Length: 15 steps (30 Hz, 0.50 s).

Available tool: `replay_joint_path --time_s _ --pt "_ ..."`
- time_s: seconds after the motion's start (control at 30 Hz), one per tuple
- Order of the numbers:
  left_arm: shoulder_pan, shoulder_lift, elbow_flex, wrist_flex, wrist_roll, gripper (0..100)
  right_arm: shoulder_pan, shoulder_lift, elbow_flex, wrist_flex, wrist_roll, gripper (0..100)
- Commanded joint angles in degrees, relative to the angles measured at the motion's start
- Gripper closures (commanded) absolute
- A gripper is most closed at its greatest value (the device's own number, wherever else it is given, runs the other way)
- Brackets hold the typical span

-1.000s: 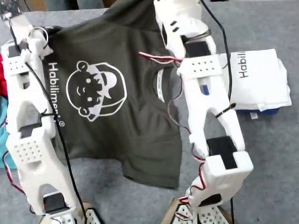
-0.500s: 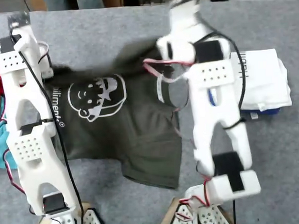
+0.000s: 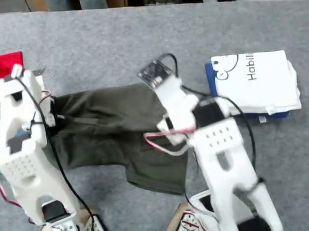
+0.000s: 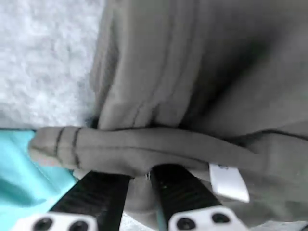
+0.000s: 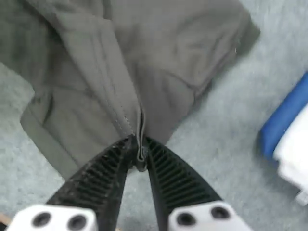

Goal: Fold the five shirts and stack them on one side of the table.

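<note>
The right pincer [image 5: 139, 153] is clamped on a doubled edge of the olive shirt [image 5: 168, 57], its ribbed black fingers [image 5: 103, 175] meeting on the seam. The left pincer [image 4: 144, 177] is closed on a rolled fold of the same shirt at its other end, beside a small white tag [image 4: 228, 182]. Between the two arms the olive shirt [image 3: 114, 127] lies folded over on itself on the grey surface [image 3: 116, 41], one sleeve sticking out toward the arm bases. A teal shirt [image 4: 29, 168] lies just beside the left pincer, with a red shirt [image 3: 3, 65] near it. Well apart, on the right side, a folded white shirt [image 3: 260, 81] rests on a folded blue shirt [image 3: 210, 78]
</note>
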Motion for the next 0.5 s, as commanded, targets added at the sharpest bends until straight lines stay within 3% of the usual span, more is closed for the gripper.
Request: replay_joint_path --time_s 0.0,0.27,0.47 --pt "-1.01 -11.69 18.42 -6.59 -2.55 97 2.81 -9.98 6.64 -0.88 0.35 98.5" --pt "-1.01 -40.26 36.44 -8.44 -7.82 97 8.09 -23.78 10.77 5.01 0.79 98.5" --pt "-1.10 -44.40 46.64 -14.42 -12.22 97 8.26 -27.30 10.77 8.18 2.55 98.5"
